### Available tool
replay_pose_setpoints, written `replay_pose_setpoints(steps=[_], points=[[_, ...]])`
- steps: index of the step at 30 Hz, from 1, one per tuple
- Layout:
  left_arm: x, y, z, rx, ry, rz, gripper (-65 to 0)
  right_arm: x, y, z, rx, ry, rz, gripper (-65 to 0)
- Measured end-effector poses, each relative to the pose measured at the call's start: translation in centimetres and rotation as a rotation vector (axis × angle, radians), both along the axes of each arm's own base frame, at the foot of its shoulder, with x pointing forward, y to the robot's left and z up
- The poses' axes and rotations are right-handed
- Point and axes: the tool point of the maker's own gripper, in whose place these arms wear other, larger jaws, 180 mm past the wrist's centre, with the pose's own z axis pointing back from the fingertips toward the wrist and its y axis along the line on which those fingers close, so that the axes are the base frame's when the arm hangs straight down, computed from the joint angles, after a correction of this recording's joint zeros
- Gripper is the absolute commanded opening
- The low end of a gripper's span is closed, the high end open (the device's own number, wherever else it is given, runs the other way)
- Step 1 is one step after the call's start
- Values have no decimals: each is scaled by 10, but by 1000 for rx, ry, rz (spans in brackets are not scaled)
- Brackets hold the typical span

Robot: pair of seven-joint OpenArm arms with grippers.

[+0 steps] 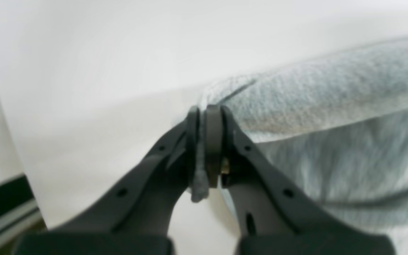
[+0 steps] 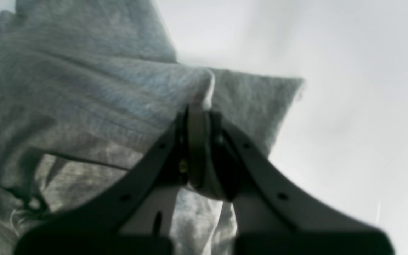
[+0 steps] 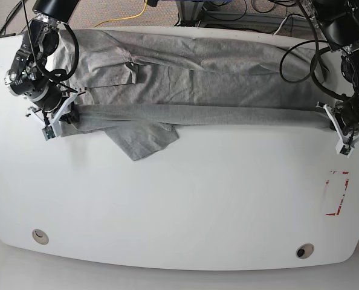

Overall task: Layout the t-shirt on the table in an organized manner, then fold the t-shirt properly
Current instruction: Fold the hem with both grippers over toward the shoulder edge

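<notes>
Currently t-shirt lay spread across far half of table, 1 sleeve flopped toward near edge. Left gripper clamped on hem edge; right gripper pinched opposite corner. Advice: keep tension equal, move both arms level, avoid dragging folds.

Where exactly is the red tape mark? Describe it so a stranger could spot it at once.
Start with the big glossy white table and look along the side where the left gripper pinches the grey t-shirt. Just below that gripper, near the table's edge, sits the red tape mark. It is the only coloured thing on the white surface, a broken rectangle outline, unlike the two round grommet holes.
</notes>
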Motion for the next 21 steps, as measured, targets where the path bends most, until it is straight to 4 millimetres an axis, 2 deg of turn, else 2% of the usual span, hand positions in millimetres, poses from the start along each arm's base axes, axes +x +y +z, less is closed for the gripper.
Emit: replay_pose_setpoints(steps=[4,13,21], points=[[-15,-1,-12,-1,46,0,-650,-3,-7,1,-2,-8,-23,-650],[-40,-3,-20,24,87,-18,-650,-14,-8,-7,-4,24,-28,-650],[-47,-3,-25,24,106,-19,-643,-23,-7,-13,1,48,-27,-648]])
